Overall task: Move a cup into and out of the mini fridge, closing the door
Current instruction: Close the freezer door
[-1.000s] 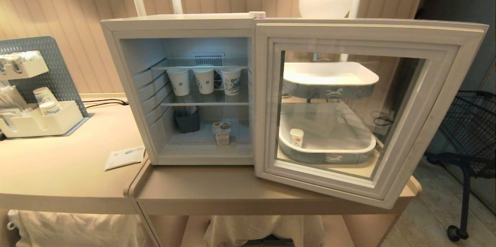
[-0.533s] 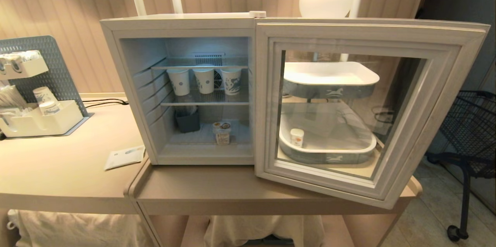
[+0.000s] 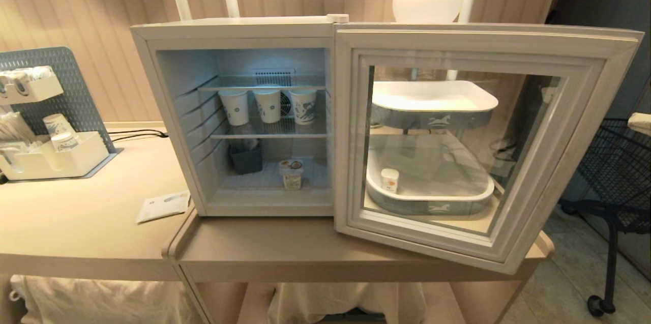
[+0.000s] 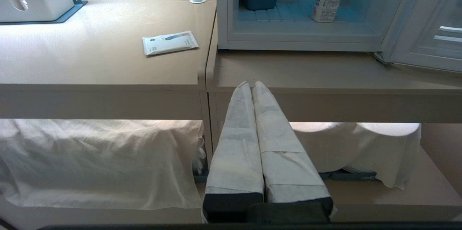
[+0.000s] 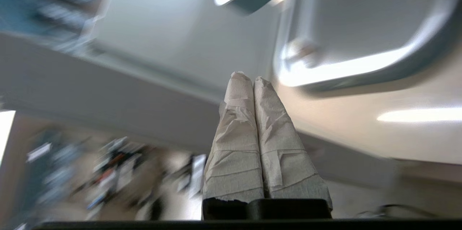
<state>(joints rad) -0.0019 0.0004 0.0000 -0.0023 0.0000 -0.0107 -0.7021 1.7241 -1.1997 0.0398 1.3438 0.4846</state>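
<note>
While the mini fridge point(image 3: 239, 115) stands wide open on the counter point(image 3: 305, 247), its door point(image 3: 473, 146) is swung out to the robot's right, the glass window facing forward. Beyond the glass a two-tier tray stand point(image 3: 432, 105) can be seen, with a white pot point(image 3: 389, 180) on its lower tray. Paper cups point(image 3: 269, 105) are lined up on the lower glass shelf. The cup point(image 3: 291, 175) is placed upright on the fridge floor, right of a dark bin point(image 3: 246, 158), its foil lid uppermost.

The left gripper point(image 4: 251, 85) is held in front of the counter edge, fingers pressed together and empty; the cup point(image 4: 326, 3) lies ahead of it and to the right. The right gripper point(image 5: 249, 76), likewise pressed together and empty, is seen at the head view's right edge point(image 3: 640, 123), outside the open door. The left gripper is judged to have the clearer path, since the door stands between the right gripper and the cup.
</note>
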